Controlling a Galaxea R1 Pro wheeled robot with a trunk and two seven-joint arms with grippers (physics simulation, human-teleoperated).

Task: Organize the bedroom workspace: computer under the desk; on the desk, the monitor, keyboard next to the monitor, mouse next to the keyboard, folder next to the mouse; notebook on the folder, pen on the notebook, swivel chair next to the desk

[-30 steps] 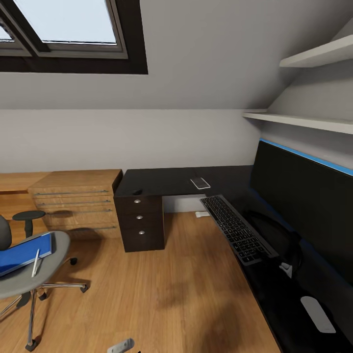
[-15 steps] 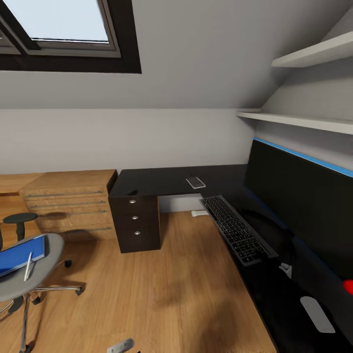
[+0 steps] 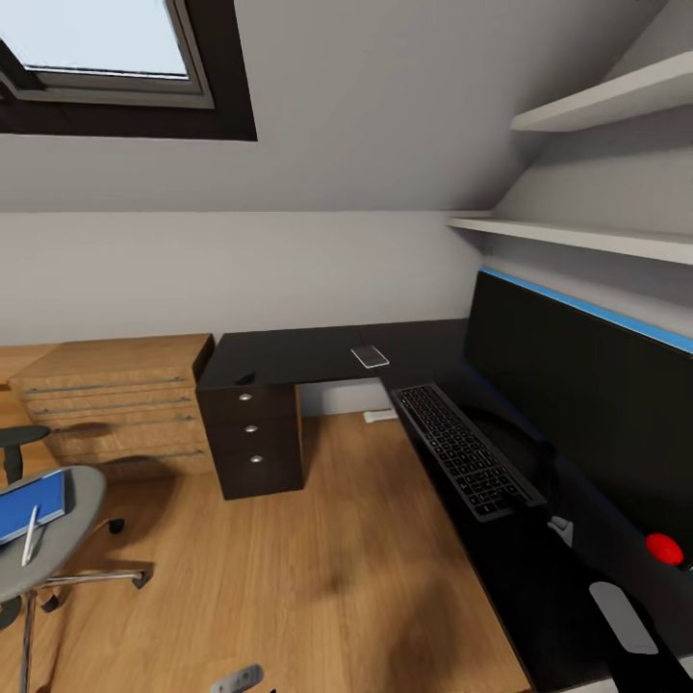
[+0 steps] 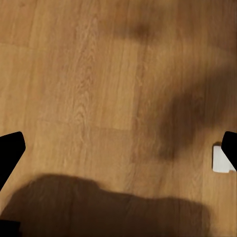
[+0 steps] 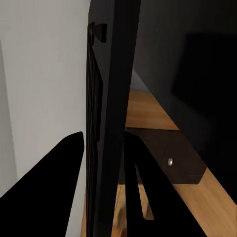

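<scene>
Swinging rightward, the head's view now leaves the flat bright blue folder (image 3: 29,507) on the grey swivel chair (image 3: 67,520) at the edge; it looks light, thin, best pinched by an edge; left gripper (image 4: 118,148) gapes wide; right gripper (image 5: 106,163) straddles the black keyboard, grip uncertain.

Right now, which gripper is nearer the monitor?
Right. The right gripper has its fingers either side of the keyboard; the left gripper hangs open over bare wood floor.
</scene>
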